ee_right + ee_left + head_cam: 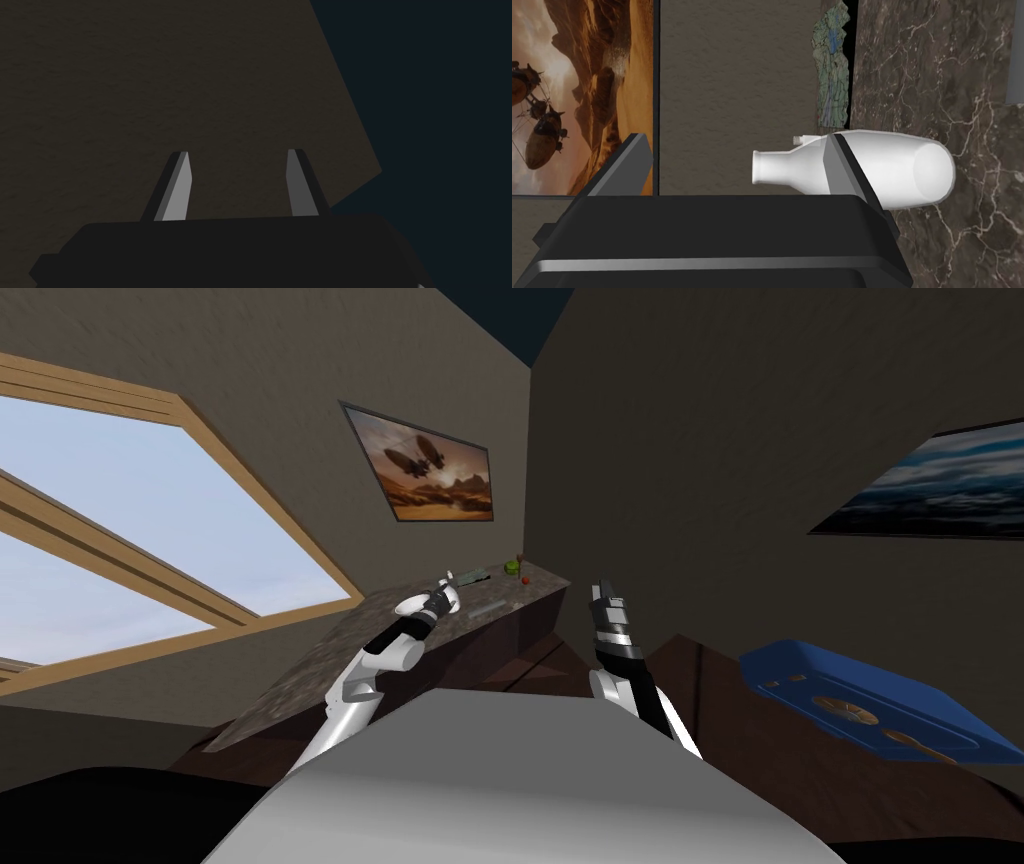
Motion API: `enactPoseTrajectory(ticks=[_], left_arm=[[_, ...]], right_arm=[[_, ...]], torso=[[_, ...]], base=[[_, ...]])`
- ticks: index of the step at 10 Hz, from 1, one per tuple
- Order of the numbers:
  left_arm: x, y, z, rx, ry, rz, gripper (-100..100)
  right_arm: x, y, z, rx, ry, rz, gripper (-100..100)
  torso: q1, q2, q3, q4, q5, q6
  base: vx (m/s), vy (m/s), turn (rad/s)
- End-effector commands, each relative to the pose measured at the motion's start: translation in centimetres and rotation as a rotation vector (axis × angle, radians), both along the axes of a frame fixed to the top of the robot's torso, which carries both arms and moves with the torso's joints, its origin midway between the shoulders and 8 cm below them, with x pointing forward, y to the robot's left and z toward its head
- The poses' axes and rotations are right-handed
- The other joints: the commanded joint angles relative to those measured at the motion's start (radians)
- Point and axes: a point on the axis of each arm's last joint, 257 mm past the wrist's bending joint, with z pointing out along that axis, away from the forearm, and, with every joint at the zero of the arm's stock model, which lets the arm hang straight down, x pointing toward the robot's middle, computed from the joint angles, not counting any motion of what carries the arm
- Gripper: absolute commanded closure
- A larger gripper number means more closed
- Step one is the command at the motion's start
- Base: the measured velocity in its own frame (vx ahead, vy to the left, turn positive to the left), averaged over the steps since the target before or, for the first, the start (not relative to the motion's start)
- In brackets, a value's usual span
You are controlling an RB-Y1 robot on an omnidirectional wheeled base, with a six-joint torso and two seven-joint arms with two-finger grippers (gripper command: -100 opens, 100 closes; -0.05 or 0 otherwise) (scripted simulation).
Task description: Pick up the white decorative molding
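The white molding (912,170) is a smooth, bottle-shaped piece with a narrow neck, and its wide end is toward the dark marbled countertop (962,75). My left gripper (734,140) is open beside it. One finger (842,170) crosses in front of its shoulder, the neck reaches into the gap, and the other finger stands far off. In the head view the left gripper (443,591) hovers over the far part of the counter (330,673), with the white piece (449,577) at its tip. My right gripper (602,590) is raised off the counter's end, its fingers (181,185) open and holding nothing.
A greenish flat slab (475,575) lies by the wall just beyond the white piece. A grey flat strip (490,608), a small green object (515,567) and a red one (525,580) also sit on the counter. A blue tray-like object (870,703) is low at the right.
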Motion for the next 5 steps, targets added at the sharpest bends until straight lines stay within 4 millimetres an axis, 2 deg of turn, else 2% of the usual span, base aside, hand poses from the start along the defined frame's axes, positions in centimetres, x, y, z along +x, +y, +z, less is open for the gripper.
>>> enactPoseTrajectory(ticks=[1, 5], left_arm=[[0.1, 0.1, -1.1, -0.016, 0.047, 0.001, -100], [0.3, 0.7, -3.0, -0.045, 0.132, 0.004, -100]], right_arm=[[0.0, 0.0, 0.0, 0.0, 0.0, 0.0, 0], [0.0, 0.0, 0.0, 0.0, 0.0, 0.0, 0]], torso=[[0.0, 0.0, 0.0, 0.0, 0.0, 0.0], [-0.001, -0.001, 0.0, 0.0, 0.0, 0.0]], base=[[0.024, -0.029, -0.007], [0.023, -0.026, -0.009]])
